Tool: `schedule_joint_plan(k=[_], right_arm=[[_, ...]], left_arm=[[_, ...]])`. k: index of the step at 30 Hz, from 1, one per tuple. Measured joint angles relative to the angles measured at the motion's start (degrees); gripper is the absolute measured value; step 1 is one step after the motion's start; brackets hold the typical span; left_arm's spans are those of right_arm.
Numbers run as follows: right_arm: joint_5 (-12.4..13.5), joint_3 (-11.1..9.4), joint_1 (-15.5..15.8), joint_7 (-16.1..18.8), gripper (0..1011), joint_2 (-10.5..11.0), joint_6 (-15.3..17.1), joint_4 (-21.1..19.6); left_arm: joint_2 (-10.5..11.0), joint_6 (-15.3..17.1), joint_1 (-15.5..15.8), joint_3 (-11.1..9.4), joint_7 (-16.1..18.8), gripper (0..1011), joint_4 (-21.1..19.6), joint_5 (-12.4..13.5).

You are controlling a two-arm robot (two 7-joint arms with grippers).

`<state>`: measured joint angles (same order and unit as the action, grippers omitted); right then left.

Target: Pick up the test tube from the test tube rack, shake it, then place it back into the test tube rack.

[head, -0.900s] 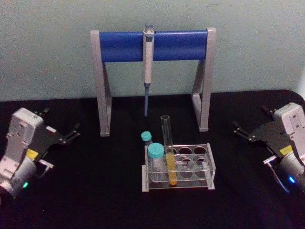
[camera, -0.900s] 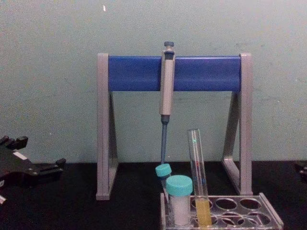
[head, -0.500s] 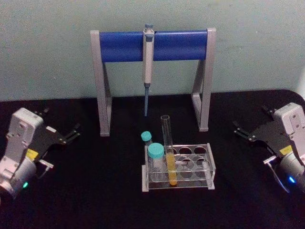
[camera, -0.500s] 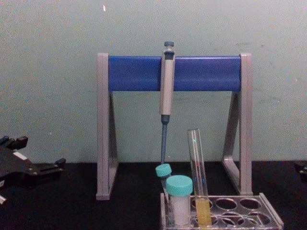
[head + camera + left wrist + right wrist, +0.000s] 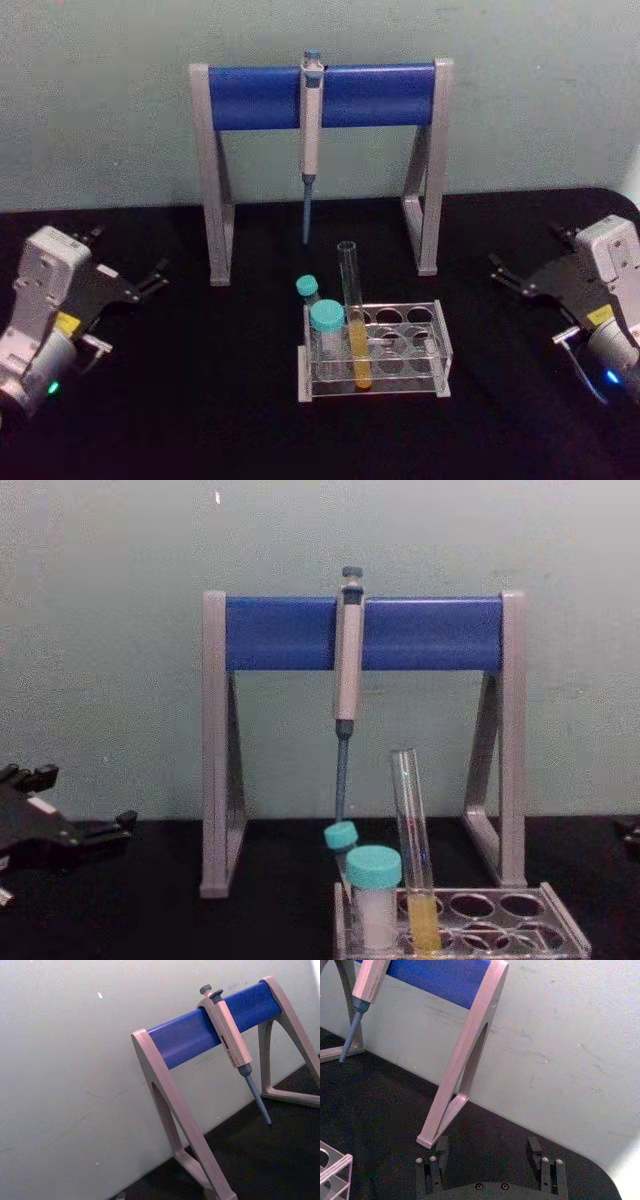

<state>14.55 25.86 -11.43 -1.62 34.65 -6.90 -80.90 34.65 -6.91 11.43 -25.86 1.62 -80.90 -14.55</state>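
- I judge the test tube [image 5: 352,300] light, slick, fragile; I'd pinch its bare glass above the test tube rack [image 5: 440,345]
- Both spread: left gripper [image 5: 125,258] at 9 o'clock, right gripper [image 5: 525,255] at 3

pipette [image 5: 311,120] hangs from blue-bar stand [image 5: 372,95], black table [image 5: 200,400].

Dim, even indoor light. The pale wall [image 5: 100,120] is the brightest area. The black table [image 5: 200,400] swallows the light and shows almost no shadows. Soft grey shadows lie on the wall beside the legs of the stand [image 5: 213,180]. Faint glints edge the clear rack [image 5: 372,392].
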Motion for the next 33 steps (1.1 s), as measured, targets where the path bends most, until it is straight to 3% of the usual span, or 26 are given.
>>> schedule_joint_plan(k=[33], right_arm=[[0.0,0.0,0.0,0.0,1000,0.0,0.0,0.0]], left_arm=[[0.0,0.0,0.0,0.0,0.0,1001,0.0,0.0]])
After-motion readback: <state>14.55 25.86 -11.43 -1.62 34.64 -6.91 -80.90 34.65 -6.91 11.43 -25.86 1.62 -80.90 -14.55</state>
